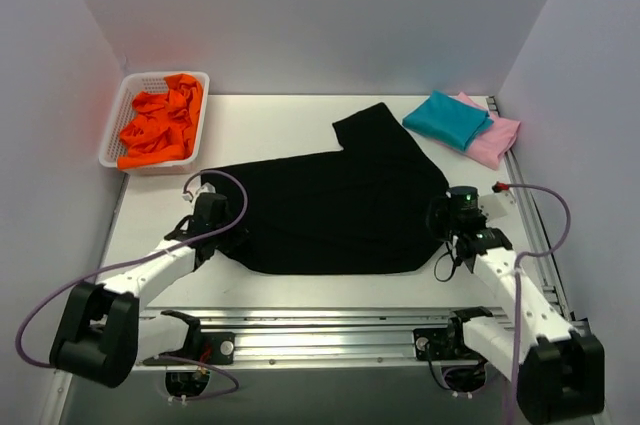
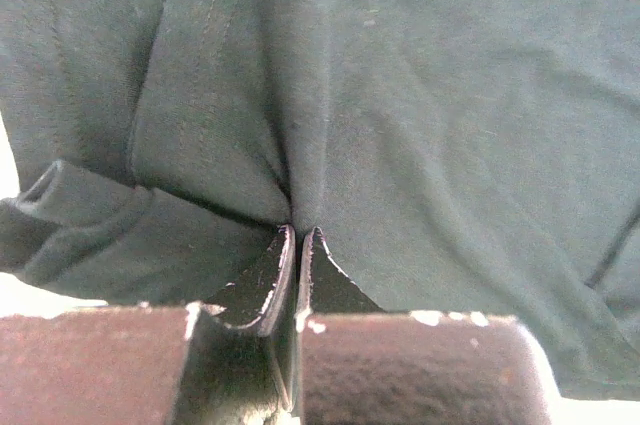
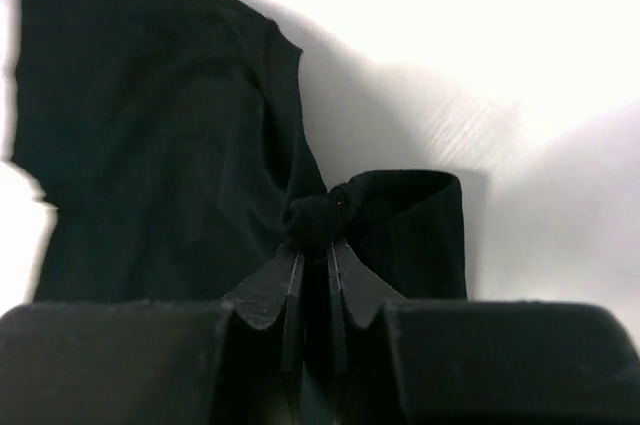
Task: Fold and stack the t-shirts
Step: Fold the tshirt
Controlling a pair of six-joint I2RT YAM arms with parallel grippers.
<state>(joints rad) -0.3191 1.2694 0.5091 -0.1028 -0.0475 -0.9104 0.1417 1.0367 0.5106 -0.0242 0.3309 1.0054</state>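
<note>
The large black t-shirt [image 1: 335, 210] lies spread across the middle of the table, one sleeve pointing to the back. My left gripper [image 1: 212, 213] is shut on its left edge; in the left wrist view the cloth [image 2: 350, 95] bunches into the closed tips [image 2: 298, 235]. My right gripper [image 1: 452, 217] is shut on the shirt's right edge; the right wrist view shows a wad of black cloth [image 3: 315, 220] pinched between the fingers. A folded teal t-shirt [image 1: 447, 119] lies on a folded pink t-shirt [image 1: 496, 140] at the back right. No starburst mark shows.
A white basket [image 1: 115, 135] holding crumpled orange cloth [image 1: 160, 125] stands at the back left. White walls close in the table on three sides. A metal rail [image 1: 330, 330] runs along the near edge between the arm bases.
</note>
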